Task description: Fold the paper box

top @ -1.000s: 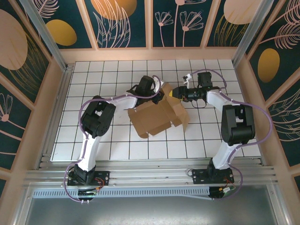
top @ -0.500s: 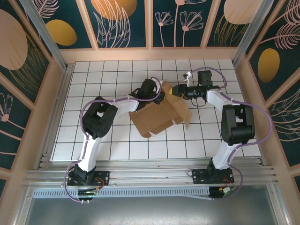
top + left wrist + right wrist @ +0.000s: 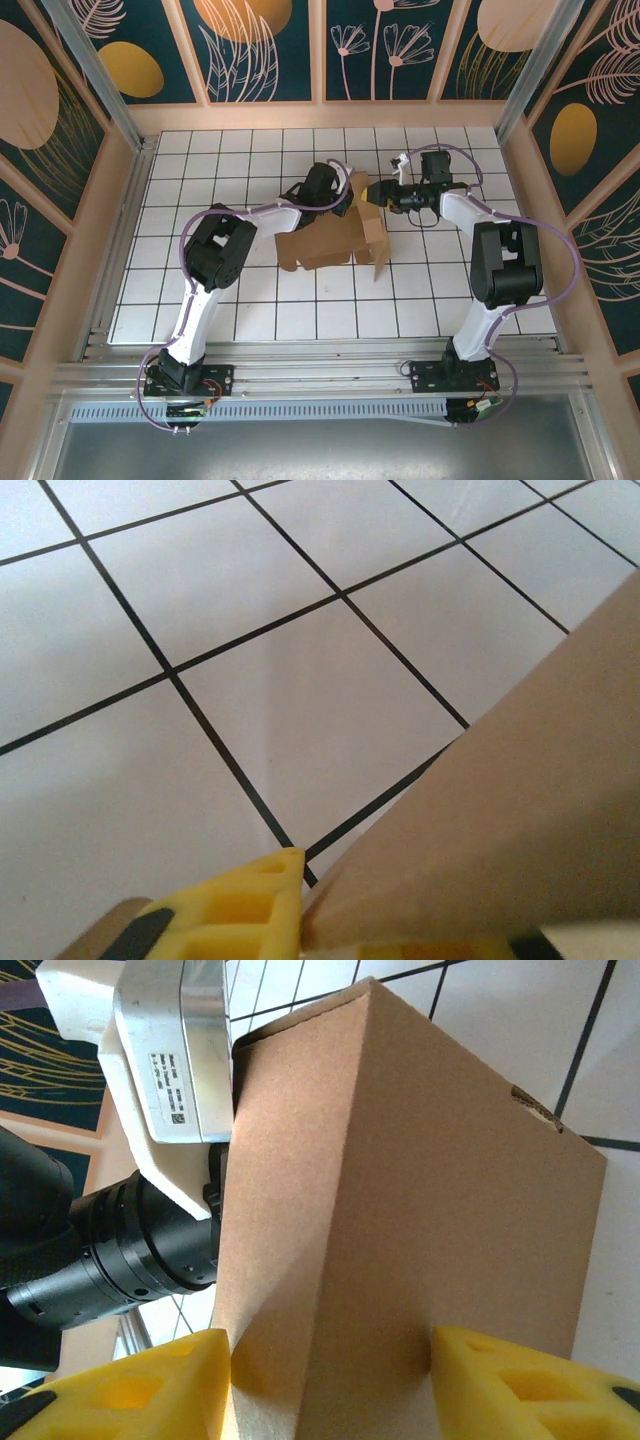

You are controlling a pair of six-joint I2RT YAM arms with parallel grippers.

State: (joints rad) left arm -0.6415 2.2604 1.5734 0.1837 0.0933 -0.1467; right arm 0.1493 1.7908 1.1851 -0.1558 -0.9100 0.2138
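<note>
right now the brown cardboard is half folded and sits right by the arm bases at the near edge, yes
Not quite. The paper box is half folded, but it sits out in the middle of the table, toward the far side, not at the near edge. The top external view shows it.

Saw a white, black-gridded worktop (image 3: 200, 170), walled at nine, twelve and three o'clock by dark teal floral panels (image 3: 270, 45); found aluminium rails (image 3: 320, 375) at six o'clock.
</note>
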